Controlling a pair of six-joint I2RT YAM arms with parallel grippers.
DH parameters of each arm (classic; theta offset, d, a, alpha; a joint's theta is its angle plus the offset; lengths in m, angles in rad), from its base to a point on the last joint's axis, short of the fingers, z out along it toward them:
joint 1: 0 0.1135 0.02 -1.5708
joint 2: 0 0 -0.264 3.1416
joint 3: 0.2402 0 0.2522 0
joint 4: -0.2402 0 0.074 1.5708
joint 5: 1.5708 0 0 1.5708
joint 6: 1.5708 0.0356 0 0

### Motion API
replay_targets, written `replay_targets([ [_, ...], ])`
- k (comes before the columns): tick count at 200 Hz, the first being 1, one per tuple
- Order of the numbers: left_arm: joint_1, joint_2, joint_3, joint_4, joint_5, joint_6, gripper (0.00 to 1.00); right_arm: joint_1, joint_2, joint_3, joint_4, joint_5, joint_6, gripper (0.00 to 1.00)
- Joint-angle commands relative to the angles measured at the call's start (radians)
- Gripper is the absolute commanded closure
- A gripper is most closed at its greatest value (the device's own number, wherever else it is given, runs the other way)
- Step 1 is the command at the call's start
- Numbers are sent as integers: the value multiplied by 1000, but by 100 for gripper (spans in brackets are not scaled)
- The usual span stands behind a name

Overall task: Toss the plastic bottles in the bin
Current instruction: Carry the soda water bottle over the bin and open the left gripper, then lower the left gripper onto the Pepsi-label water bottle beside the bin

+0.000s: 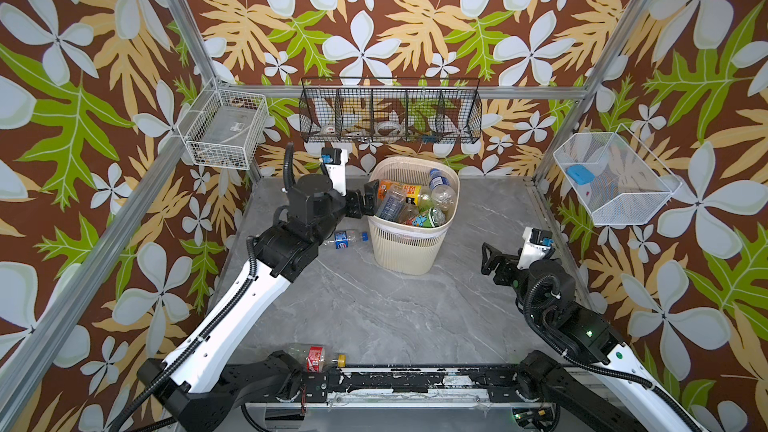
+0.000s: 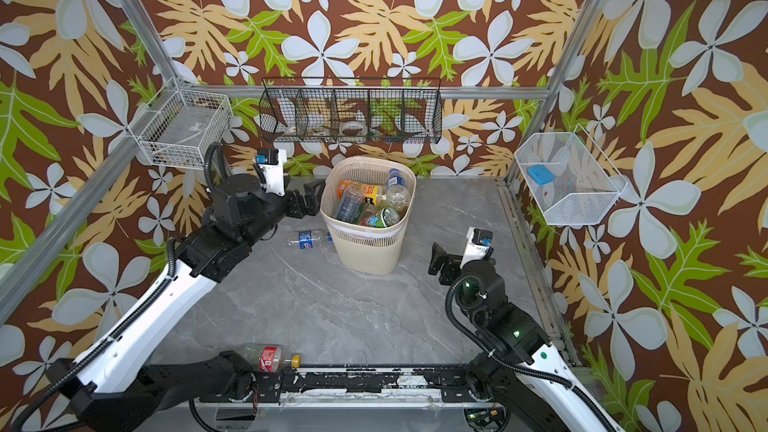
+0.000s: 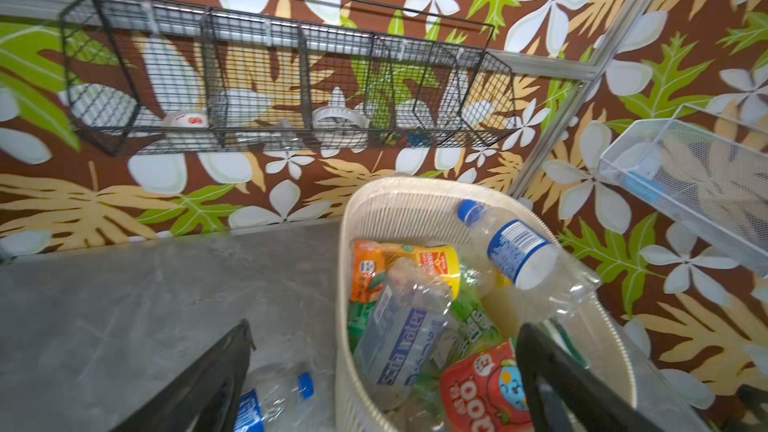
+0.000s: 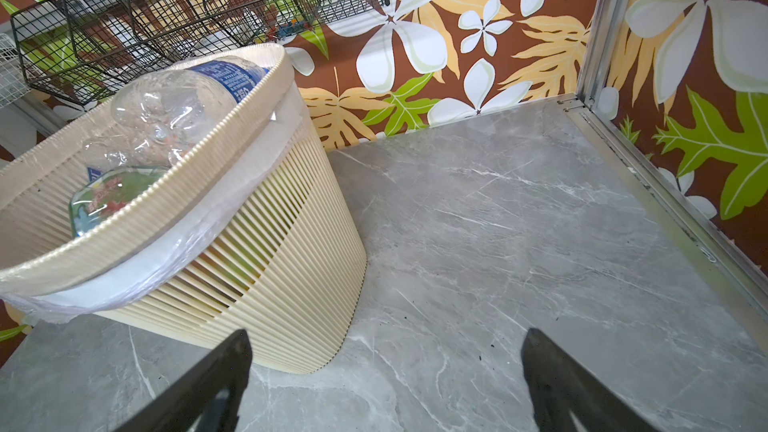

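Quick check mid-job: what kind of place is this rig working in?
Likely a staged robot test booth, not a home: aluminium frame around floral walls, arms mounted on a front rail, wire baskets hung up.

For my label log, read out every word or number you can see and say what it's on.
"Soda water": on the crumpled clear bottle in the bin.
Red-labelled bottle beside it: letters cut off, unreadable.
Other bottle labels: too blurred or small.
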Motion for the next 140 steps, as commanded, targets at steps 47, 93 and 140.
replay_targets([
  [47,16,-285,-409,-11,-146,-53,0,1,12,-17,27,-10,16,0],
  [93,82,-224,-456,-133,-117,22,0,1,17,-33,45,-26,26,0],
  [140,123,-74,-445,-163,-74,187,0,1,5,-37,38,-16,21,0],
])
